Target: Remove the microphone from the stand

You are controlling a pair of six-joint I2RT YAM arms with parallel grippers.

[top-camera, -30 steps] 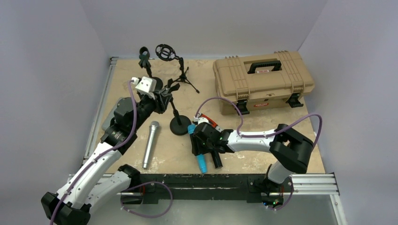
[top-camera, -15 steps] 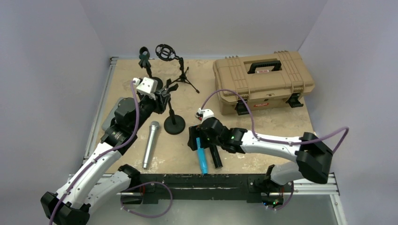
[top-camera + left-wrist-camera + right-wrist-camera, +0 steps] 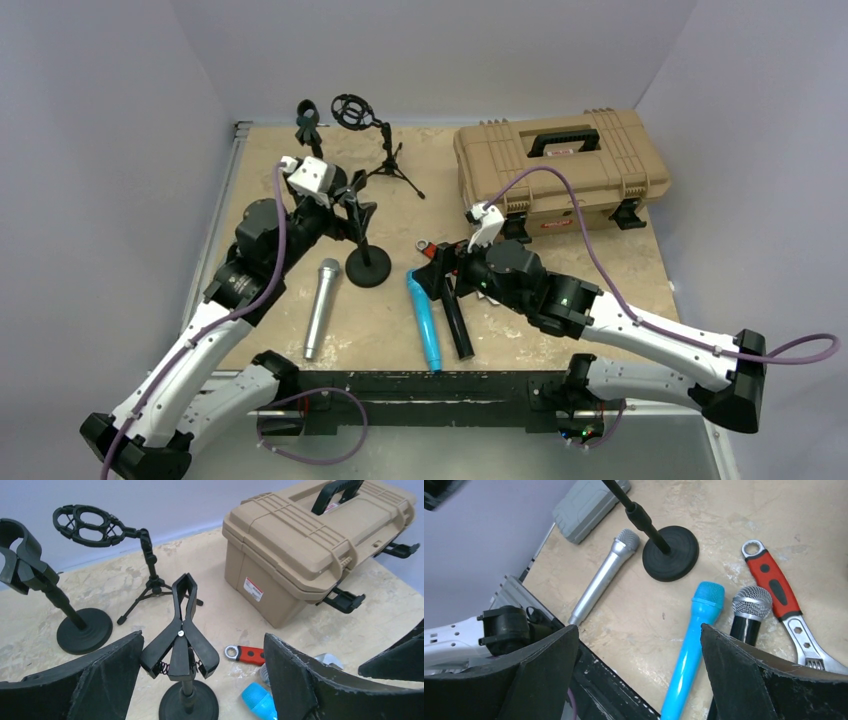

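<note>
Clip stand (image 3: 368, 264): round base on the table, spring clip at the top, nothing in the clip. Task judged essentially done. Blue microphone (image 3: 426, 322): flat on the table just right of the stand's base, head toward the base, tail toward the near edge. Just beside it, on the side away from the stand: black microphone (image 3: 457, 322). Just left of the stand's base: silver microphone (image 3: 321, 306). Farther right of the stand, past the black one: red-handled wrench (image 3: 774, 582). Well to the stand's right and behind: tan toolbox (image 3: 560, 170).

Left gripper (image 3: 202, 637): fingers spread wide, clip showing between them in the wrist view, not gripped as far as can be told. Right gripper (image 3: 639, 627): likewise spread wide, above the blue microphone, right of the stand, nothing held.

Handling, as a judgement only: probably light, rigid, with a smooth round barrel, so prone to rolling and to slipping in a loose pinch. Mesh head likely the delicate part, so best left alone. If picked up again, take hold across the barrel near mid-length. Come from above with fingers straddling it, and mind the narrow gap on the side away from the stand.
</note>
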